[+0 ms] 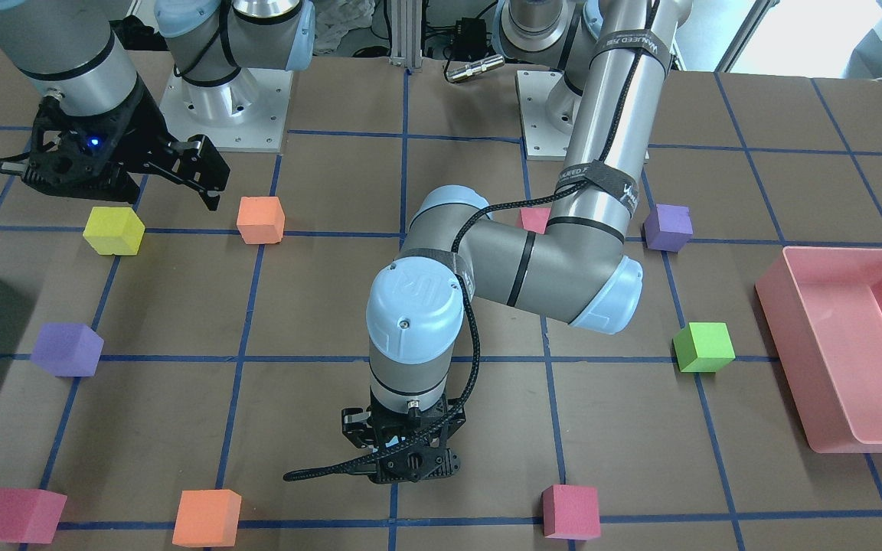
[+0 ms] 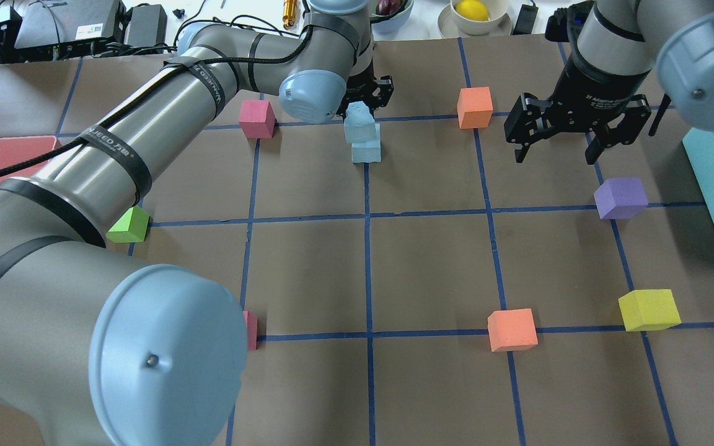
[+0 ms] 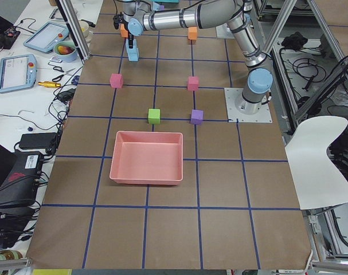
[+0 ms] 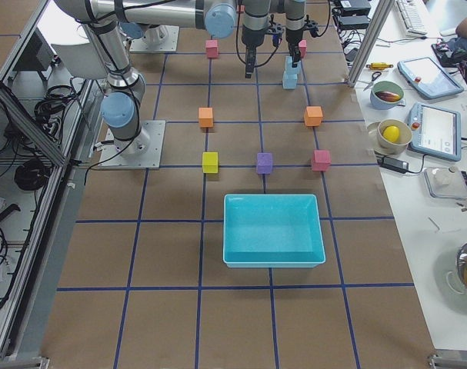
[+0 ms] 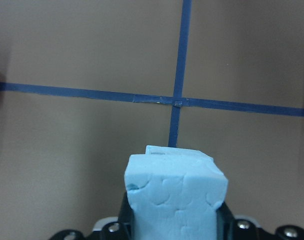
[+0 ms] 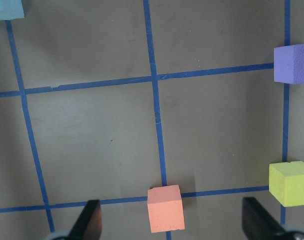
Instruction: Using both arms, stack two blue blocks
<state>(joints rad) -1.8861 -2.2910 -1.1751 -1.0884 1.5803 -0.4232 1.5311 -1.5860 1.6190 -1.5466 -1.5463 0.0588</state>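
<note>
Atop lower blue block, tilted: pale, pitted upper blue block, pinched by left gripper; right gripper spread open.

ROBOTICS LAB: A worktop gridded in blue tape, teach pendants and a black electronics box along its operators' edge, aluminium framing and loose cables behind the robot-side edge.

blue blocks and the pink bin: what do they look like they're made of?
upper blue block: looks like soft foam, matte, with pitted, cracked faces and a nicked edge.
lower blue block: same matte pale blue, likely foam too.
pink bin: probably moulded plastic, smooth with a slight sheen and thin walls with rounded corners.
</note>
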